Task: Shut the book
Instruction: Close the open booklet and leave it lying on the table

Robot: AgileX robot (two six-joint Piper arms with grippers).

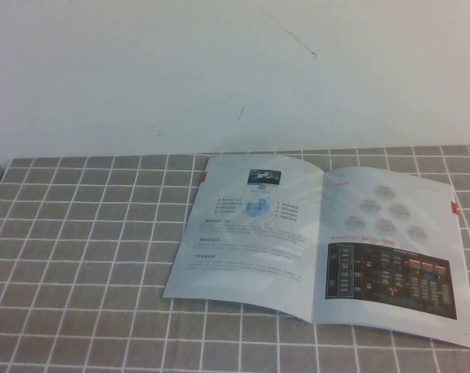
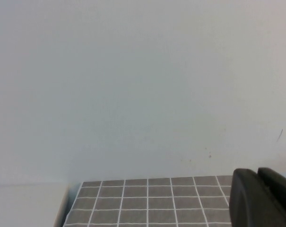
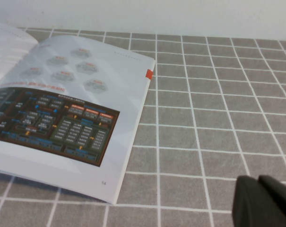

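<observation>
The right gripper (image 3: 265,201) is hanging over bare tablecloth (image 3: 218,118), well apart from the book (image 3: 62,109) and out past the outer edge of its right-hand page. Only a dark part of it is showing, so whether it is released or clenched cannot be told. It is grasping nothing that is visible.

The left gripper (image 2: 263,198) is showing as a dark shape in front of the cloth's far strip and the wall (image 2: 133,85). Its state likewise cannot be told.

The book (image 1: 320,241) is lying open and face up on the grey checked tablecloth (image 1: 79,272), on the robot's right half of the table. Its near edge is curving slightly up off the cloth. The right-hand page is carrying a dark block diagram (image 1: 390,280) at its near end and a small red tab (image 1: 454,207) on its outer edge. The left-hand page is carrying lines of text.

Beyond the book, the cloth is ending at a plain pale wall (image 1: 219,70).
</observation>
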